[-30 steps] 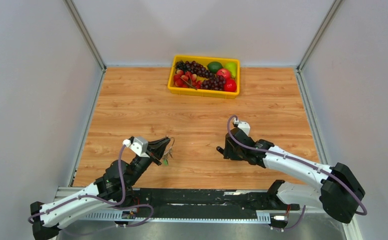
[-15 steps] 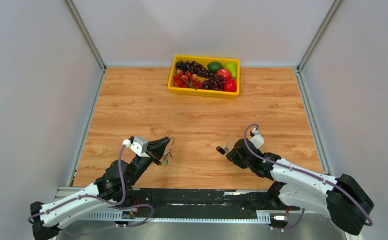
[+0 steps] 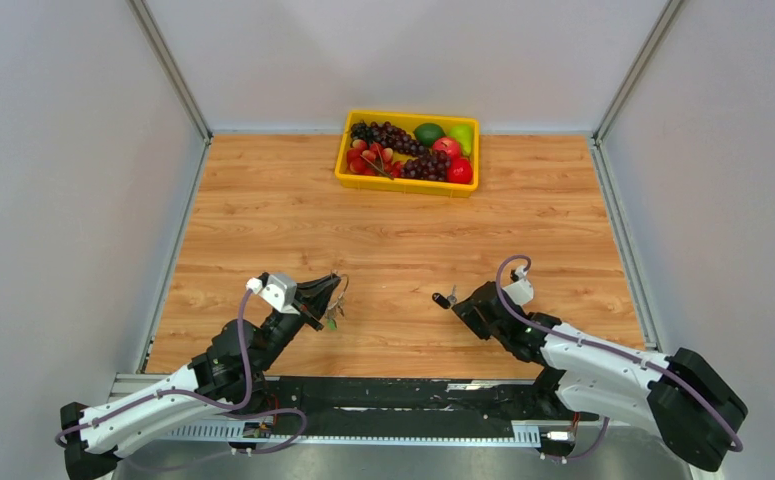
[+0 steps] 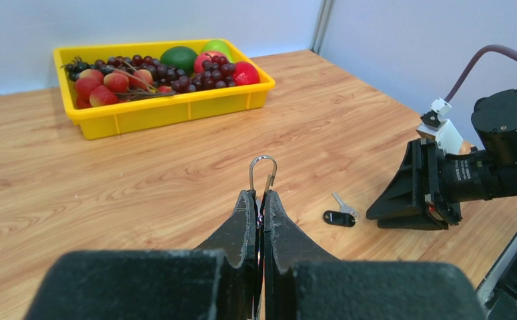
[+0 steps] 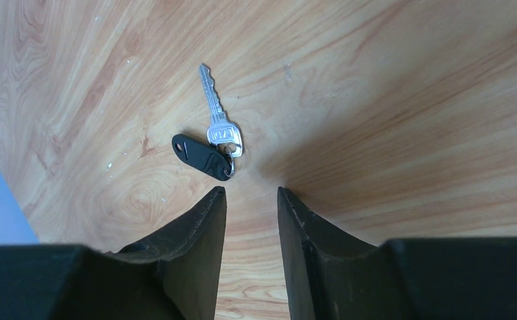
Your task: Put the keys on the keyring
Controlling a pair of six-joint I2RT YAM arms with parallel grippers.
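Keys check: the right gripper (image 5: 251,195) holds its jaws apart with nothing between them, and just beyond the tips one silver key (image 5: 214,107) with a black tag (image 5: 201,157) lies flat on the counter (image 5: 409,100), untouched. Well apart to the left, the left gripper (image 4: 260,197) is clamped on the keyring (image 4: 263,167), a green-headed key (image 3: 331,322) dangling beneath. At the far edge sits a yellow fruit tray (image 3: 406,186).

A: How much of the keyring (image 4: 263,167) shows from the left wrist?
B: Only its top loop; the rest is buried between the left jaws.
A: And the keys (image 3: 332,318) hanging there, seen from above?
B: Too small to count, just a green speck
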